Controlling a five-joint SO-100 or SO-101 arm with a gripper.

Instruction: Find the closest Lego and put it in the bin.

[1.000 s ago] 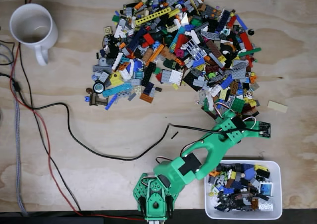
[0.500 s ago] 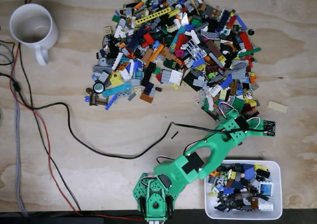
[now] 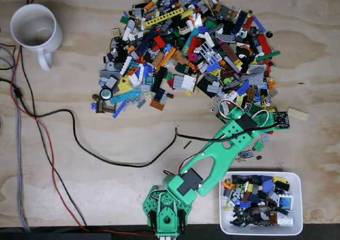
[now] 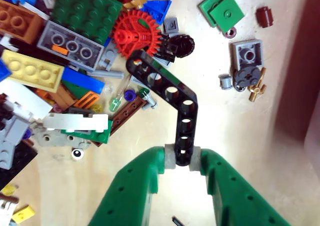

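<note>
Black angled Lego beam, holes along it, sits clamped at its lower end between the green gripper fingers in the wrist view. Beam's upper end hangs above a red gear and a small black gear. Left of it: grey plate, yellow brick, brown plate. Right: grey piece with tan pin, green tiles. In the fixed view the white bin sits lower right, part-filled, near the arm base. Big Lego pile above; mug upper left. Since the earlier frame the wrist has swung up-left toward the pile edge.
</note>
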